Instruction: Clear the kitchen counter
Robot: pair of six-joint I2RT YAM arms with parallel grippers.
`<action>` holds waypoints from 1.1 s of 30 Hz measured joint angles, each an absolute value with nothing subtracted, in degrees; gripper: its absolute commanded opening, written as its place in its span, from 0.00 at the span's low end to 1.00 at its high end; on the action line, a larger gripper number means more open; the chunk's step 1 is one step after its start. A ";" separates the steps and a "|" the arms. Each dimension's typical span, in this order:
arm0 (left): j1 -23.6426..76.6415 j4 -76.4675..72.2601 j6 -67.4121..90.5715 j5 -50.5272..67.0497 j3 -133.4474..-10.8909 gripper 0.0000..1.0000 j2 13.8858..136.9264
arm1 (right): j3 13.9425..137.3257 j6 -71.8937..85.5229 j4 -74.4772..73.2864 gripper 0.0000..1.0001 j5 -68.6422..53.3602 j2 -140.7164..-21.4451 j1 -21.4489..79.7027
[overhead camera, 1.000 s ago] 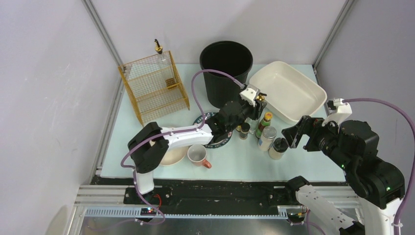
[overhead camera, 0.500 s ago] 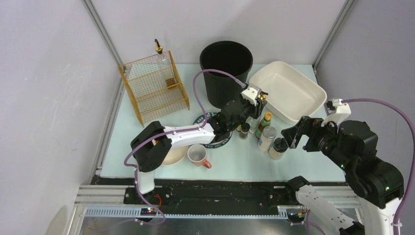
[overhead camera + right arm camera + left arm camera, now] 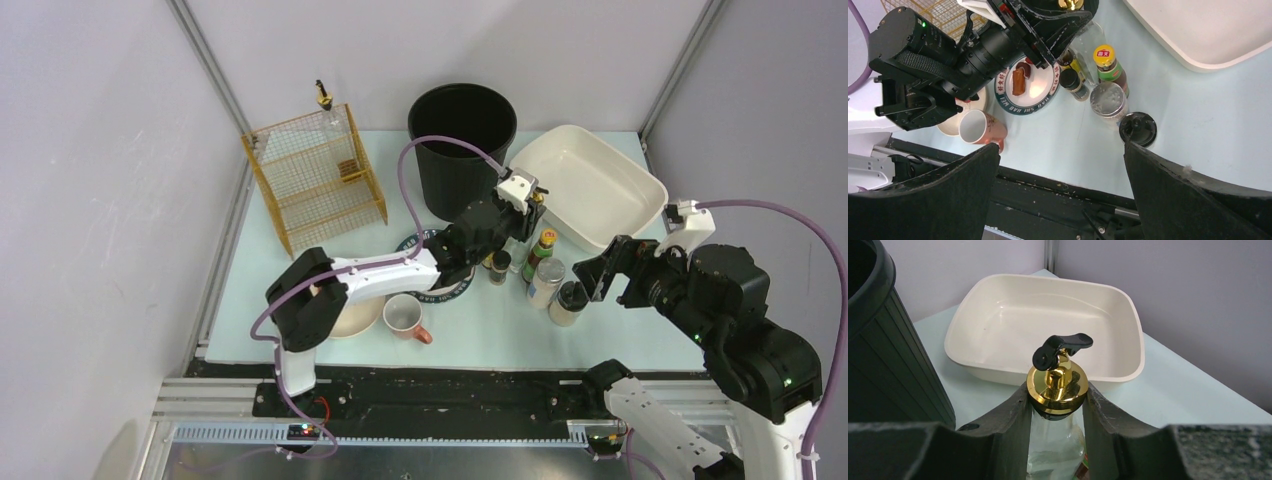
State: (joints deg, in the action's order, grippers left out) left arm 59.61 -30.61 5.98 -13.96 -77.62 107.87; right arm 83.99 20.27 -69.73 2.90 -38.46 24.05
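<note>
On the pale mint kitchen counter (image 3: 480, 335) stands a clear glass bottle (image 3: 1055, 440) with a gold cap and black pourer (image 3: 537, 198). My left gripper (image 3: 1055, 405) is shut on its neck just under the cap, one finger on each side. The left gripper (image 3: 512, 222) reaches in from the left, over a round plate (image 3: 1028, 85) with food on it. My right gripper (image 3: 1060, 150) hangs open above the counter's front right, empty. In the top view the right gripper (image 3: 597, 272) is just right of a black-lidded jar (image 3: 569, 302).
Beside the held bottle stand a green bottle with a yellow cap (image 3: 541, 250), a small spice jar (image 3: 499, 266) and a silver-lidded jar (image 3: 546, 282). A pink cup (image 3: 405, 318) and a saucer (image 3: 350, 318) sit front left. Behind are a black bin (image 3: 462, 140), a white basin (image 3: 590, 185) and a wire basket (image 3: 315, 175).
My left gripper's fingers have closed in on the bottle's neck. The right gripper has stayed in place.
</note>
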 measured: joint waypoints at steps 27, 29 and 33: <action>53.49 -12.08 3.64 -12.47 -98.87 0.00 98.89 | 83.26 20.29 -68.05 0.99 2.31 -38.17 24.05; 52.80 -9.45 2.94 -13.13 -101.03 0.00 98.04 | 83.26 20.29 -67.72 0.99 2.11 -38.17 24.05; 51.35 -4.16 1.96 -14.90 -103.85 0.00 95.31 | 82.78 20.29 -66.83 0.99 1.85 -38.22 24.05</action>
